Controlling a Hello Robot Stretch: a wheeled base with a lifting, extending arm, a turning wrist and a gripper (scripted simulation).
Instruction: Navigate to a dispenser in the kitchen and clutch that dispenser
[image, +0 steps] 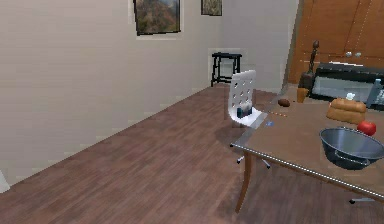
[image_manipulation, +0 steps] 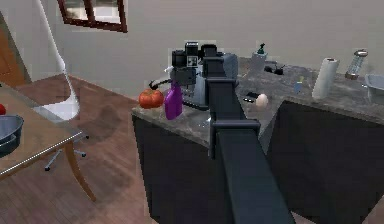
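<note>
Hand: you can't tell whether it holds anything.
Purple bottle: on your counter, by the hand.

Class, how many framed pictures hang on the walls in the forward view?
2. A larger framed picture hangs left of centre at the top; a smaller framed picture is right of it, cut by the top edge. Others may be hidden beyond the view.

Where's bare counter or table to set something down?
Counter: bare strip between the pale egg-like thing and the paper towel roll. Table: bare wood between the metal bowl and the white chair. Crowded: counter's left end, where orange pumpkin, purple bottle, dark machine and the arm bunch together.
</note>
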